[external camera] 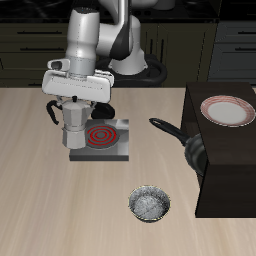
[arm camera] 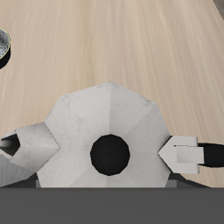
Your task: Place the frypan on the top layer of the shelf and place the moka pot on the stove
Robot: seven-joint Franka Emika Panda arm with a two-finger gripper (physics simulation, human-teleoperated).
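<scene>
The silver faceted moka pot (external camera: pixel 70 130) is at the edge of the grey stove (external camera: pixel 112 148) with its red spiral ring, partly overlapping it. I cannot tell whether the pot stands or hangs just above. My gripper (external camera: pixel 72 110) is shut on the pot from above. In the wrist view the pot's lid (arm camera: pixel 83 118) with its black knob fills the frame, and the fingers (arm camera: pixel 188 154) press on both sides of it. The black frypan (external camera: pixel 190 148) sits against the side of the dark shelf (external camera: pixel 235 170), its handle pointing toward the stove.
A pink-rimmed plate (external camera: pixel 226 112) lies on the shelf's flat top. A small shiny metal bowl (external camera: pixel 150 204) stands on the table nearer the front edge, also seen as the metal bowl (arm camera: pixel 3 45) in the wrist view. Dark cabinets line the back.
</scene>
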